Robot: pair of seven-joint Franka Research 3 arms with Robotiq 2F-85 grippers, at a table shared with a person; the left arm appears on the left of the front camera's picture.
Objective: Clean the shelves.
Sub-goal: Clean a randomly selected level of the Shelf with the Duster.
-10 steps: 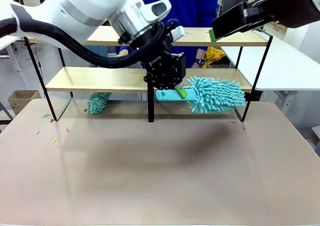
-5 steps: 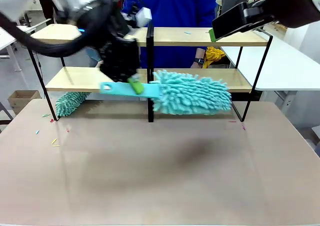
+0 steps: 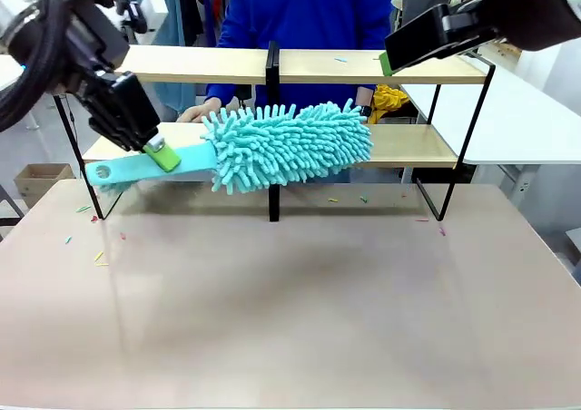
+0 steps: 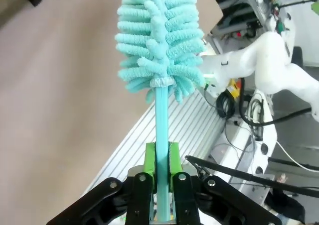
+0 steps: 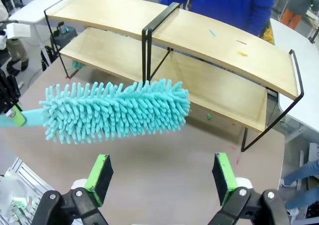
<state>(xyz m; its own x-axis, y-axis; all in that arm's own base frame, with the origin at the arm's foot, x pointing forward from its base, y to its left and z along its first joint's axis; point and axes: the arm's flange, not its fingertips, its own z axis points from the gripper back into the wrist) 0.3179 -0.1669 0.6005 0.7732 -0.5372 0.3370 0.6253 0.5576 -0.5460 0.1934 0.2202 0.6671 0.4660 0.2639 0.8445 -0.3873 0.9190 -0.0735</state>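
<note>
Clamping down with left gripper [image 4: 162, 158] on the flat teal plastic handle of the duster [image 3: 281, 147], pinching it from both sides with green pads [image 4: 149, 160], leaving the holed handle end poking out toward the rack's left leg. Holding it roughly level, laying the fluffy chenille head in front of the lower board of the shelves [image 3: 390, 67] and across the black centre post [image 3: 272, 206]; not telling whether strands are touching the board edge. Hanging clear above the table [image 3: 290, 319], leaving plenty of open matte tan surface on the near side. Hovering with right gripper [image 5: 163, 177] high by the rack's right end, jaws spread wide, gripping nothing. Looking at two tiers of light wooden boards in a thin black frame, carrying just a few small coloured scraps [image 5: 212, 33] on the top right board; spotting more scraps [image 3: 98, 258] on the table by the left leg and under the lower board. Noting a person in a blue top [image 3: 309, 11] behind the rack, hand [image 3: 195, 113] at the lower board, just behind the duster head.
</note>
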